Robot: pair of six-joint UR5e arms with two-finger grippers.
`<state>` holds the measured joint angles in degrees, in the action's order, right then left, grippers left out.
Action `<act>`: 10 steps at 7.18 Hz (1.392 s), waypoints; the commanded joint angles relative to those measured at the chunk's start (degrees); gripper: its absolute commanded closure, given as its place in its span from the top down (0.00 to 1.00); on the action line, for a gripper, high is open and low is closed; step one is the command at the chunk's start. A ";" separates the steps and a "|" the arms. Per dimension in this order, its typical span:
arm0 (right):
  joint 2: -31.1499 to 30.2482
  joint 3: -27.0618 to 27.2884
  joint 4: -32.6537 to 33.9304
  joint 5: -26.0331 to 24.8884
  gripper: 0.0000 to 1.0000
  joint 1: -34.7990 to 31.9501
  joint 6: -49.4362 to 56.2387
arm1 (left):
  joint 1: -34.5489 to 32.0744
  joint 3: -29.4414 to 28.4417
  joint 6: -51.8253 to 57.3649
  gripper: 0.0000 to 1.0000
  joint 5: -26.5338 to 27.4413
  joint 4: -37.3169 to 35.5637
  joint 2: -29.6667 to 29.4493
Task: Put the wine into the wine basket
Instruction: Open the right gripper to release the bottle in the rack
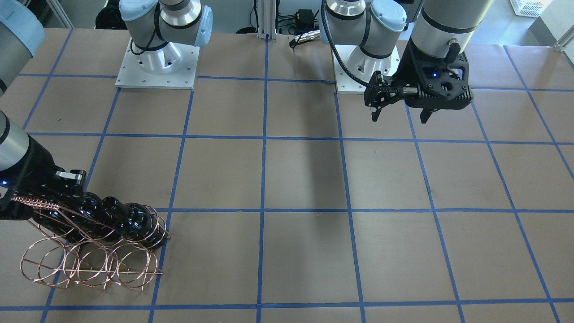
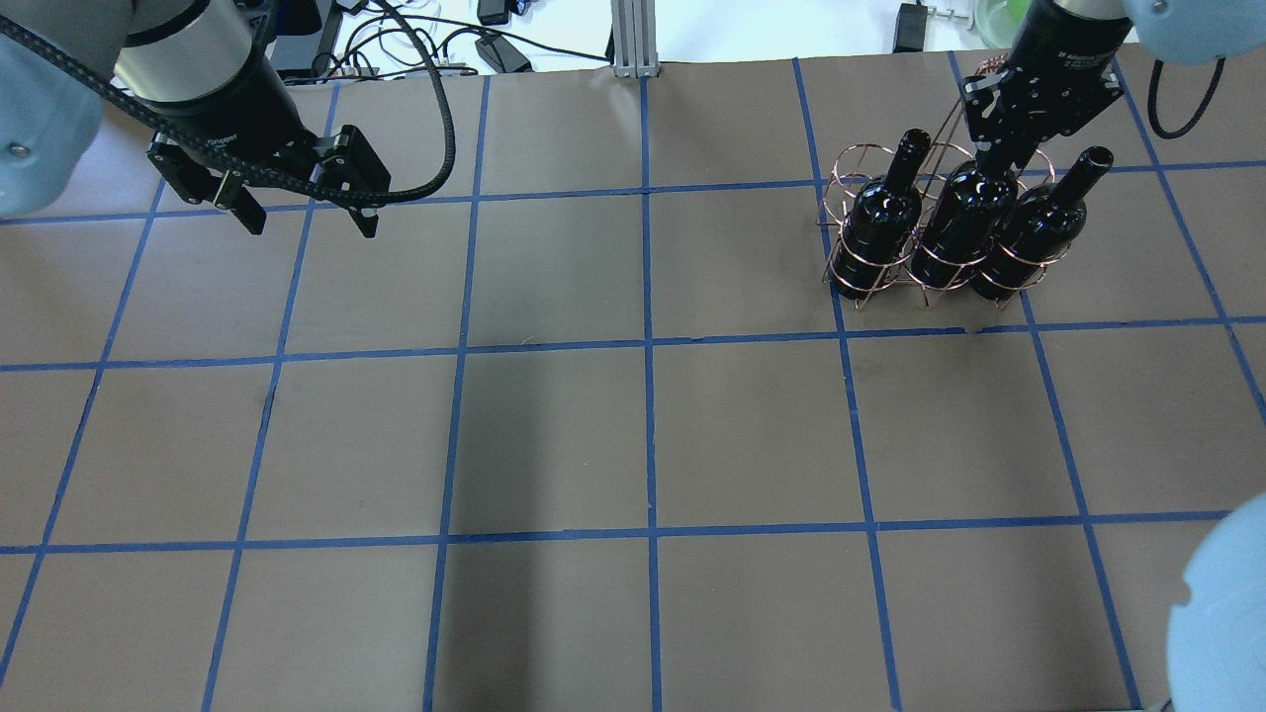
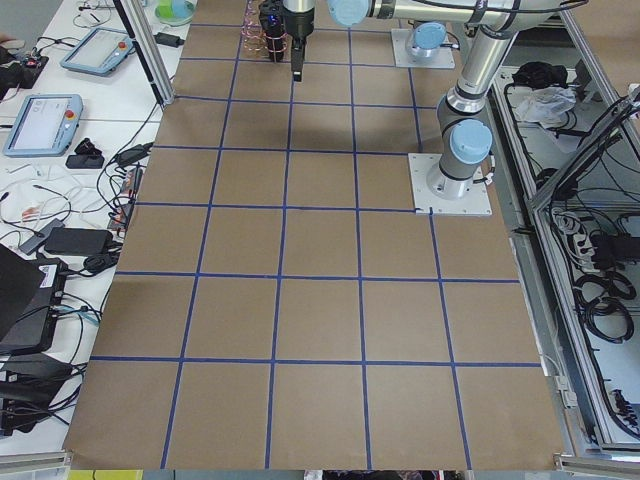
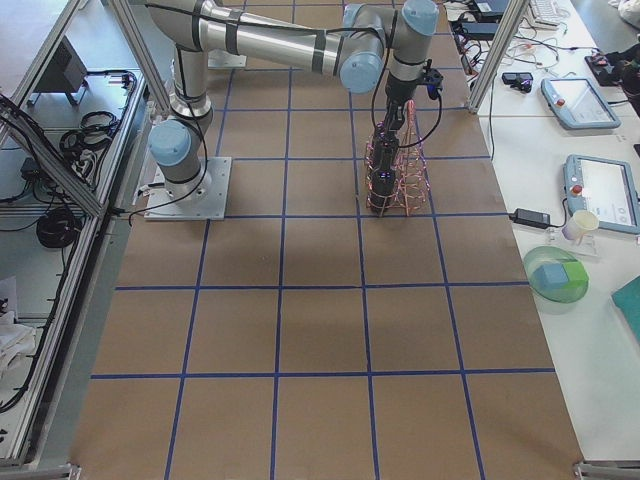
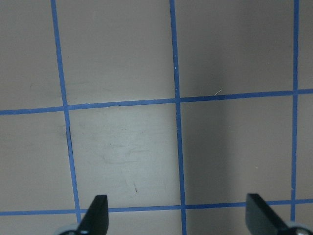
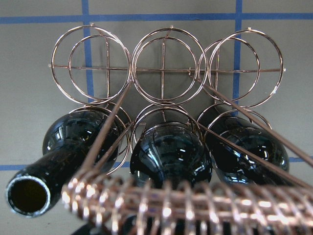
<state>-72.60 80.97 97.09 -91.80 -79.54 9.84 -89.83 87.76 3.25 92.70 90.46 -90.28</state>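
The wine basket [image 2: 849, 163], a copper wire rack of rings, stands at the far right of the table and holds three near-black wine bottles. My right gripper [image 2: 1001, 158] reaches down beside the rack's coil-wrapped handle [image 6: 161, 205] and is closed narrowly on the neck of the middle bottle [image 2: 954, 237], which sits in its ring. The outer bottles [image 2: 880, 222] [image 2: 1029, 237] stand free with their necks showing. The right wrist view shows all three bottle shoulders [image 6: 171, 156] under the handle; my fingers are hidden there. My left gripper [image 2: 305, 222] is open and empty, hovering far to the left.
The table is brown paper with a blue tape grid [image 2: 648, 346]. The arm bases [image 1: 157, 63] stand at the robot's edge. Cables and an aluminium post [image 2: 633, 40] lie beyond the far edge. Side tables with tablets and a cup [image 4: 580, 225] flank the operators' side.
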 commanded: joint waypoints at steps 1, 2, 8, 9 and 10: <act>0.35 1.03 0.90 0.04 0.00 -0.09 -0.17 | 0.00 0.04 0.00 1.00 0.02 -0.02 0.02; -0.17 1.04 0.73 0.04 0.48 -0.09 0.00 | 0.00 0.04 0.00 1.00 0.11 -0.02 0.02; -19.93 0.86 -18.16 -1.54 1.00 -6.11 -5.41 | 0.00 0.13 0.26 1.00 0.28 -0.02 0.02; -20.13 0.86 -18.60 -1.89 1.00 -10.59 -9.88 | 0.00 0.13 0.27 1.00 0.02 -0.10 0.02; -19.61 0.86 -18.00 -1.81 1.00 -13.33 -15.67 | 0.00 0.13 0.27 1.00 0.11 -0.10 0.02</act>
<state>-92.10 81.84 79.11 -93.51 -88.96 0.22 -89.82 87.89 3.50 92.83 90.37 -90.26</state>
